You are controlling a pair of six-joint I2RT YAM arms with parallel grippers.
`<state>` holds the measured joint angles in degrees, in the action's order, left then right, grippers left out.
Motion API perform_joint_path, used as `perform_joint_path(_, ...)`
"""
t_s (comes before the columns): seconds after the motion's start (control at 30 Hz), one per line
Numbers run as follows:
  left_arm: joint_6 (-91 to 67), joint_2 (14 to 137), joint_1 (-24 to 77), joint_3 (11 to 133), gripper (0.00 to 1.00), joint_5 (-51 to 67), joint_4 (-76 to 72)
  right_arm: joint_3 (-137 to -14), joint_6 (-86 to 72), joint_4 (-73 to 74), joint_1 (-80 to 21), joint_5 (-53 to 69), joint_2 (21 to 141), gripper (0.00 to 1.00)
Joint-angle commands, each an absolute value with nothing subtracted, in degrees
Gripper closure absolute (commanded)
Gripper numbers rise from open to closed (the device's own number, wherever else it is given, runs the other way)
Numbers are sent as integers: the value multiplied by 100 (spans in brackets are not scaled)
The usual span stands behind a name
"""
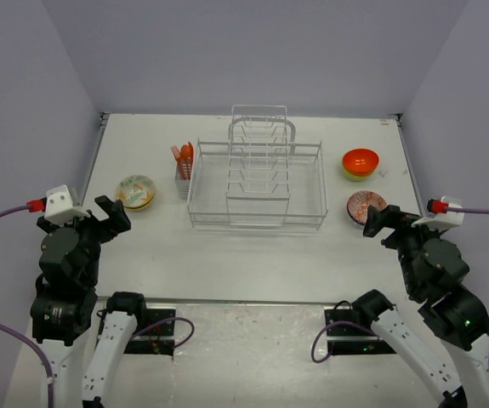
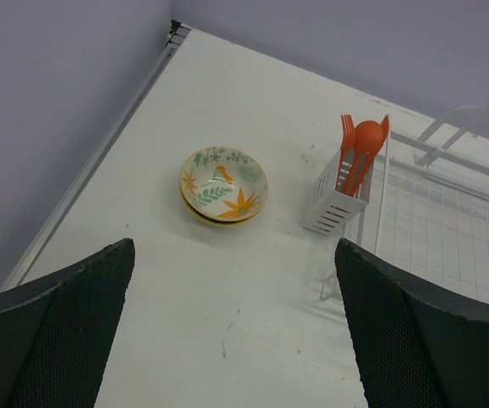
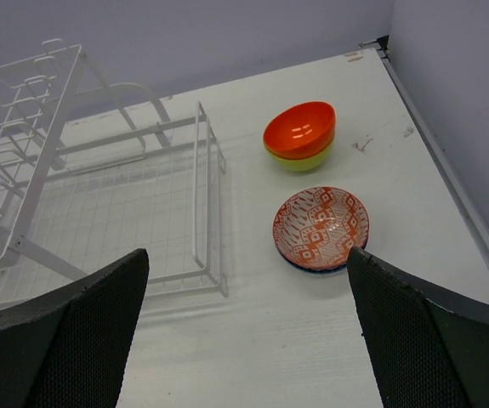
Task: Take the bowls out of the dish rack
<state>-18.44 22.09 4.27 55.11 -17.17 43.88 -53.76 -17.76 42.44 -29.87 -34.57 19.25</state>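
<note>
**Top external view.** The dish rack (image 1: 257, 223) was recorded at the middle of the desk (image 1: 253, 259). Its cutlery holder (image 1: 182, 184) was on its left side, with orange utensils (image 1: 185, 154) stood upright in it. A cream flowered bowl (image 1: 135, 192) was noted on the desk left of the rack, apart from it. To the right of the rack, an orange bowl (image 1: 361, 159) was seen nested in a lime-green bowl (image 1: 352, 175). A red-patterned bowl (image 1: 366, 206) was set on the desk nearer the arms than that pair. The left end effector (image 1: 110, 218) was held near the flowered bowl, and the right end effector (image 1: 377, 223) near the red-patterned bowl.

**Left wrist view.** The fingers were seen spread wide apart, with only bare desk between them. The flowered bowl lay ahead, upright. A yellowish rim showed beneath it; whether that was a second bowl could not be told. The holder stood to its right, against the rack.

**Right wrist view.** The fingers were likewise spread wide, with nothing gripped. The red-patterned bowl was seen ahead, upright on the desk and apart from both fingers. The orange-in-green stack stood beyond it, and both were outside the rack's wires.
</note>
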Motion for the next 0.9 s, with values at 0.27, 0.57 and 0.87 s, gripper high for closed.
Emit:
perform_joint_path(0.27, -1837, 1987, 457, 5572, 0, -1257, 4649, -5388, -1776, 4579, -2988, -3129, 1793, 1)
perform_joint_path(0.57, -1837, 2004, 457, 5581, 0, -1239, 4676, -5203, -1775, 4386, -2979, -3207, 1679, 1)
perform_joint_path(0.87, -1890, 2083, 457, 5528, 0, -1143, 4526, -5142, -1767, 4298, -2988, -3322, 1705, 1)
